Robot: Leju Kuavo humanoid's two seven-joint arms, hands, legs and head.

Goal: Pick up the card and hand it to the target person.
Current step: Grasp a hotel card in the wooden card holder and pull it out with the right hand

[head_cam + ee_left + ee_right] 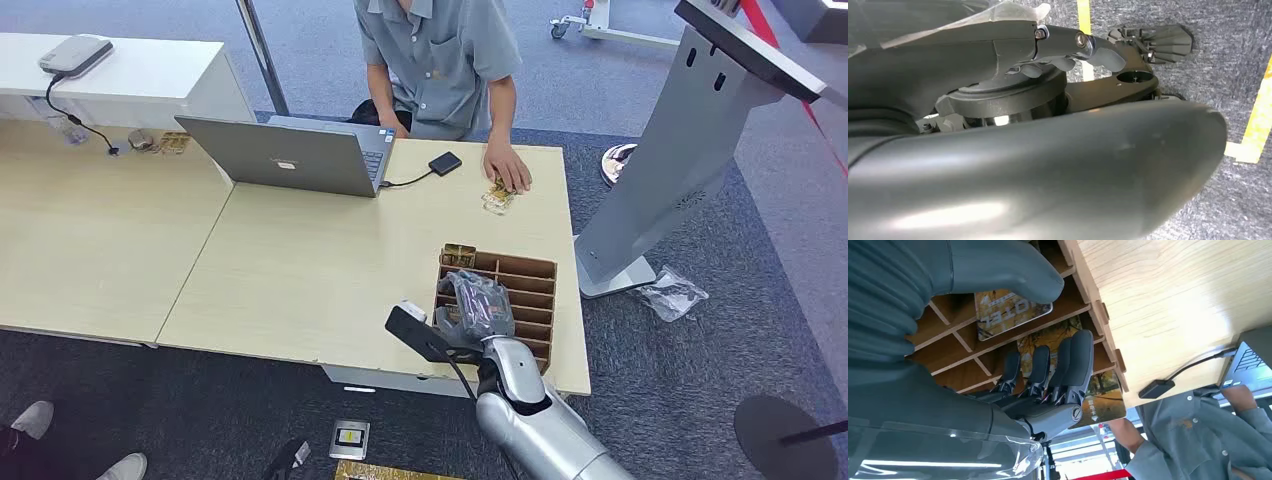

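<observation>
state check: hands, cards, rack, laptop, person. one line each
right hand: over the rack, fingers reaching into a slot, no card gripped yet
left hand: hanging by the body above the floor, grip unclear
rack: flat on the table, open slots
cards: lying in the slots
laptop: open
person: behind the table, hand resting on it

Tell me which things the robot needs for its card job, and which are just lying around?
Needed: right hand, card, wooden card rack, person.
Lying around: laptop, small black box, grey kiosk stand, plastic wrapper.
</observation>
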